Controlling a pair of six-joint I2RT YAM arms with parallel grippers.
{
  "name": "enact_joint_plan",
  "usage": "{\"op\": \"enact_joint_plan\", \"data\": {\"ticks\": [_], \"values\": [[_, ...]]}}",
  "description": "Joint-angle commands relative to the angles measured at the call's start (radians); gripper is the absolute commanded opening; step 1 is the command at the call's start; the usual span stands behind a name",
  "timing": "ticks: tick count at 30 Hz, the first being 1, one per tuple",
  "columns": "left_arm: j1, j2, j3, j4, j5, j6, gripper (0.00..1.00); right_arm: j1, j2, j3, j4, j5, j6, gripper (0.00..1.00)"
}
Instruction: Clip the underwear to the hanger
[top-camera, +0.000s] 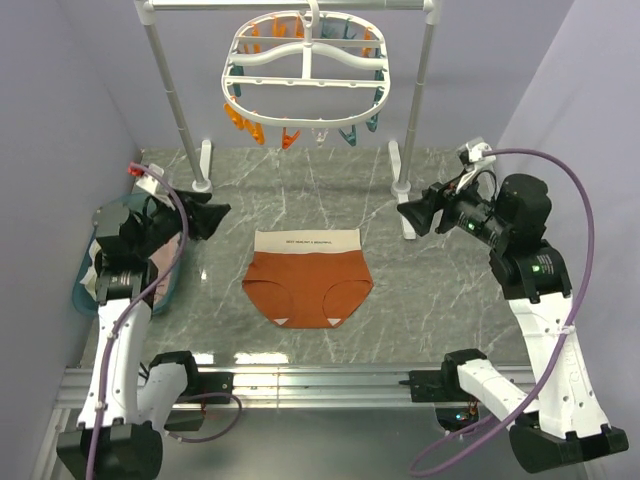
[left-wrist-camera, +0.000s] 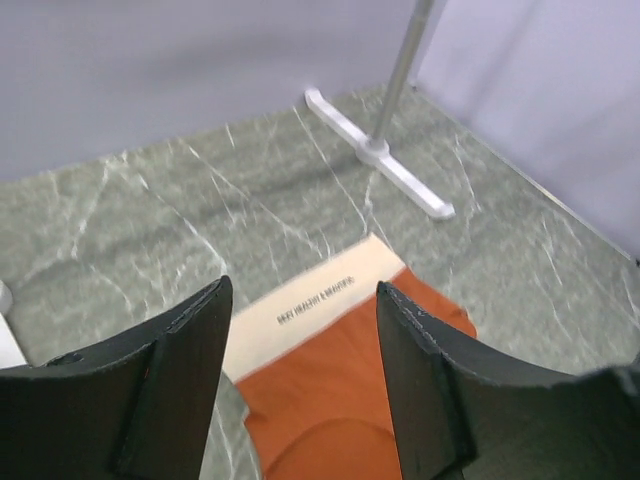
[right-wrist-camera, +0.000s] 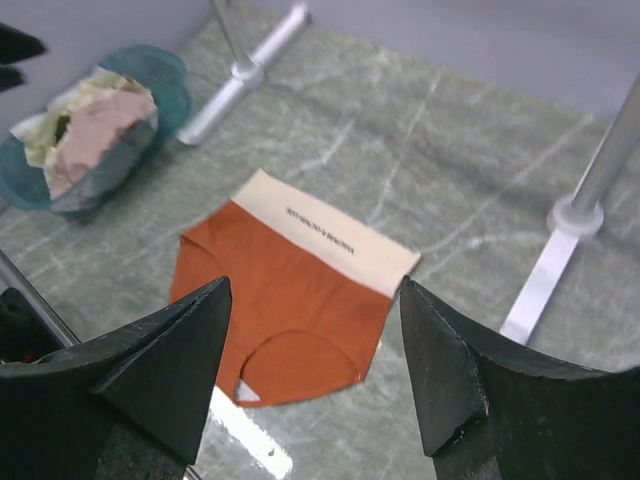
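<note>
The rust-orange underwear (top-camera: 307, 283) lies flat on the marble table, its beige waistband with dark text toward the back. It also shows in the left wrist view (left-wrist-camera: 340, 380) and the right wrist view (right-wrist-camera: 290, 290). The white oval hanger (top-camera: 305, 68) hangs from the rack's top bar at the back, with orange and teal clothespins dangling. My left gripper (top-camera: 213, 219) is open and empty, raised left of the underwear. My right gripper (top-camera: 412, 216) is open and empty, raised right of it. In each wrist view the jaws stand wide apart, framing the underwear below.
A white pole rack stands at the back, with floor feet at left (top-camera: 205, 165) and right (top-camera: 398, 168). A teal basket (right-wrist-camera: 165, 75) with pale pink and cream clothes sits at the table's left edge, under my left arm. Metal rails run along the near edge (top-camera: 320, 380).
</note>
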Motion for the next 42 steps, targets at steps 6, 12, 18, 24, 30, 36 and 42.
{"op": "enact_joint_plan", "data": {"ticks": [6,12,18,24,30,36,42], "values": [[-0.024,0.188,0.094,0.432,-0.073,-0.208,0.61,0.069,0.161,0.202,0.035,0.029,-0.016,0.75],[-0.037,0.287,0.174,0.579,-0.077,-0.327,0.63,0.184,0.266,0.407,-0.008,0.147,-0.034,0.75],[-0.066,0.382,0.359,0.484,-0.14,-0.337,0.73,0.302,0.228,0.321,0.017,0.23,-0.036,0.75],[-0.104,0.447,0.467,0.329,-0.209,-0.268,0.76,0.406,0.145,0.102,0.075,0.302,-0.149,0.76],[-0.118,0.491,0.5,0.263,-0.278,-0.241,0.73,0.428,0.09,-0.046,0.081,0.318,-0.227,0.76],[-0.147,0.531,0.525,0.241,-0.269,-0.194,0.75,0.428,0.13,-0.084,0.095,0.247,-0.243,0.76],[-0.166,0.562,0.565,0.191,-0.27,-0.191,0.75,0.426,0.146,-0.159,0.195,0.229,-0.234,0.76]]}}
